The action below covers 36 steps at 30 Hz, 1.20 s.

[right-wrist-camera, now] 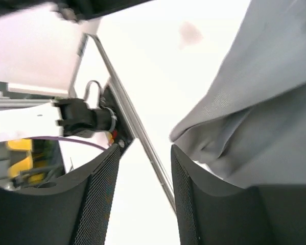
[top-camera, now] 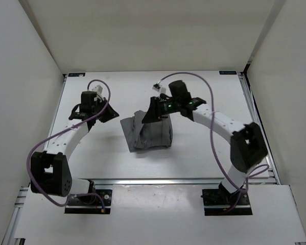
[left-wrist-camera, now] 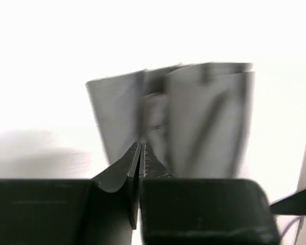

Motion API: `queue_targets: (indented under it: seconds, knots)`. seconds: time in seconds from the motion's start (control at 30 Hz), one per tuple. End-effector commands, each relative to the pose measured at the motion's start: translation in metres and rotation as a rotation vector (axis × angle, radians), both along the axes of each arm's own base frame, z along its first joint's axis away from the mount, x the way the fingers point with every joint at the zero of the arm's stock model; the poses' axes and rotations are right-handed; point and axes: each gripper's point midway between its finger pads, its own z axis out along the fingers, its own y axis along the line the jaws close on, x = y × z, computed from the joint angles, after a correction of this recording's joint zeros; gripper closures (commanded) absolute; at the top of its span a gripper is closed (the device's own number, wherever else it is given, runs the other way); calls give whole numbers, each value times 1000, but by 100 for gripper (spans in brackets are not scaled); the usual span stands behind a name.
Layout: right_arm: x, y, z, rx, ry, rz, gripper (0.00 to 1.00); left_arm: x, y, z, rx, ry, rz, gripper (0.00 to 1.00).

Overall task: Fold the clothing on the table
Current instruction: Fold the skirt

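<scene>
The plain mid-grey pleated fabric clothing (top-camera: pixel 150 135) lies in a rough, bunched fold near the middle of the large white rectangular table (top-camera: pixel 117 163). Your left gripper (left-wrist-camera: pixel 141 153) sits just left of it, clear of the cloth, its fingers all but together on nothing. Your right gripper (right-wrist-camera: pixel 145 153) hangs over the clothing's far edge, jaws partly open and empty, with the fabric just beside one finger.

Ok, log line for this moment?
clothing: folded-over heap on table | left claw: shut, empty, apart from clothing | right claw: open, empty, beside clothing
</scene>
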Motion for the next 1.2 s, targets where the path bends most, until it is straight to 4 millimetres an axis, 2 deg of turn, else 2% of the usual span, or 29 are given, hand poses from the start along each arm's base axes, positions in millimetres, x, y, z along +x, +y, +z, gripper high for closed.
queue_targets:
  seconds: [0.0, 0.03, 0.1, 0.13, 0.17, 0.2, 0.27, 0.33, 0.4, 0.47, 0.6, 0.73, 0.83, 0.9, 0.97, 1.03, 1.17]
  knots:
    - [11, -33, 55, 59, -134, -58, 51, -19, -36, 52, -133, -56, -149, 92]
    - [13, -41, 50, 52, -138, -80, 53, -19, -50, 70, -192, -86, -176, 94]
    - [21, -59, 39, 35, -125, -142, 58, -30, -91, 110, -333, -162, -329, 100]
    - [24, -65, 36, 35, -113, -168, 64, -32, -99, 120, -401, -151, -332, 100]
    - [29, -73, 27, 19, -80, -208, 70, -40, -119, 135, -461, -188, -419, 100]
    - [34, -85, 23, 16, -86, -249, 74, -46, -133, 141, -529, -189, -461, 100]
    - [40, -93, 27, 34, -101, -293, 77, -53, -150, 123, -552, -124, -467, 100]
    - [45, -101, 26, 44, -97, -320, 77, -56, -158, 79, -503, -29, -450, 100]
    - [51, -105, 25, 58, -78, -326, 79, -61, -155, 45, -482, 50, -432, 100]
    - [50, -103, 25, 72, -62, -314, 80, -70, -139, 1, -452, 135, -368, 100]
    - [48, -105, 20, 65, -55, -325, 80, -95, -106, -57, -342, 247, -315, 100]
    - [43, -111, 12, 60, -27, -343, 80, -117, -77, -99, -176, 325, -285, 100]
    - [41, -111, 13, 71, -24, -344, 79, -128, -68, -116, -145, 361, -277, 100]
    - [37, -108, 12, 67, -13, -333, 79, -129, -62, -124, -129, 380, -261, 100]
    - [36, -104, 12, 65, -8, -321, 77, -128, -62, -121, -146, 386, -263, 100]
    - [31, -99, 8, 58, 17, -300, 77, -113, -71, -100, -176, 331, -272, 100]
    - [20, -89, -10, 51, 123, -243, 76, -87, -91, -33, -257, 170, -292, 100]
